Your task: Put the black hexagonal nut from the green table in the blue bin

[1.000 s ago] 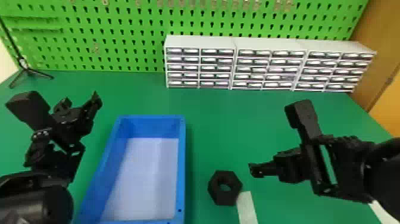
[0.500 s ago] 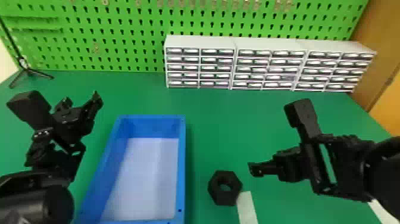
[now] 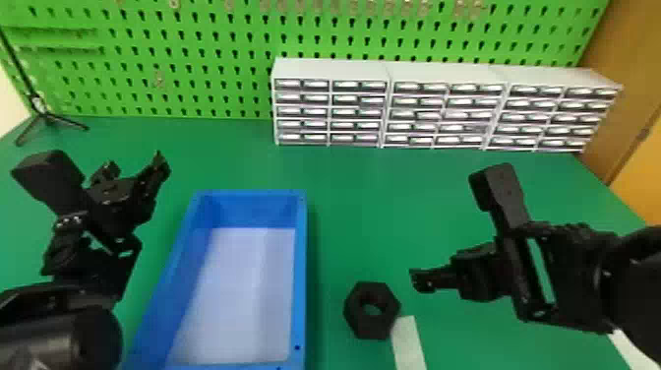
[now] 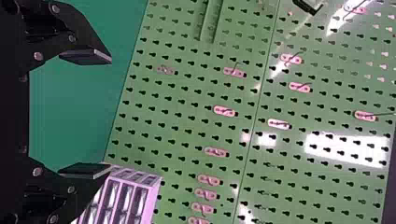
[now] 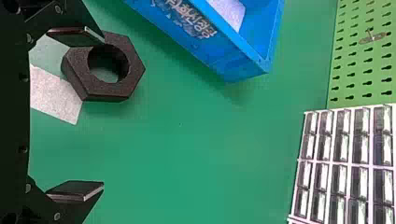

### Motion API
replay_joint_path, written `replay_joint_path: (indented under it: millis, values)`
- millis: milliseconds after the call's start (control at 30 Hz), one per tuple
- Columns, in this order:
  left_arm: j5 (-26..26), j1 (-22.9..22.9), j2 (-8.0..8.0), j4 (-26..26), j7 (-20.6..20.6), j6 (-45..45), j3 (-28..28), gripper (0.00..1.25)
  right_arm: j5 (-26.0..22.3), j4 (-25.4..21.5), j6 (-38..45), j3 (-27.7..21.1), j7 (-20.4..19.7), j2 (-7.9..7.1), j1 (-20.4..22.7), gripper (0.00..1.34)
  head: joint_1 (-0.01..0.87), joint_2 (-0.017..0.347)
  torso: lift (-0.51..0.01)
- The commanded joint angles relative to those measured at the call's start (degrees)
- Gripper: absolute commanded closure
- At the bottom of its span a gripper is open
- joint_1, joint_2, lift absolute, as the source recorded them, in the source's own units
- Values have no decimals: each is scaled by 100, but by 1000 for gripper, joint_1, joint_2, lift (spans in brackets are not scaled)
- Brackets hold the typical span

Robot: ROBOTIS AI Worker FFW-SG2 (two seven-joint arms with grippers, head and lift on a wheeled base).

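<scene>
The nut [image 3: 359, 322] sits on the table [image 3: 374, 197] between bin [image 3: 300, 275] and right gripper [image 3: 433, 279], whose fingers are wide apart (nothing held). Left gripper [image 3: 134, 169], likewise spread and empty, is beside the bin. Drawers [image 3: 329, 113] stand behind.

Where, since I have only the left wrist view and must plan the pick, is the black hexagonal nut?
Observer: The nut lies on the green table, to the right of the blue bin.
Operator: How do the right gripper's fingers stand?
Observer: In the right wrist view, the right gripper has its fingers wide apart.
Operator: Anything right beside the nut?
Observer: Yes, a pale strip on the table, at the nut's edge.
</scene>
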Motion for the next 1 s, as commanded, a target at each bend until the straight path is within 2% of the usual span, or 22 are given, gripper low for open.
replay_joint_path:
  millis: [0,567,967]
  values:
    - [1,3,0,0,0,0,-9,432,-1,0,8,5,0,0,0,205,692,8,-97]
    - [1,-23,0,0,0,0,-26,432,35,53,8,5,0,-18,-35,206,692,8,-97]
    - [-17,-50,0,0,0,17,-79,432,289,299,8,-39,-9,167,-114,206,692,8,-97]
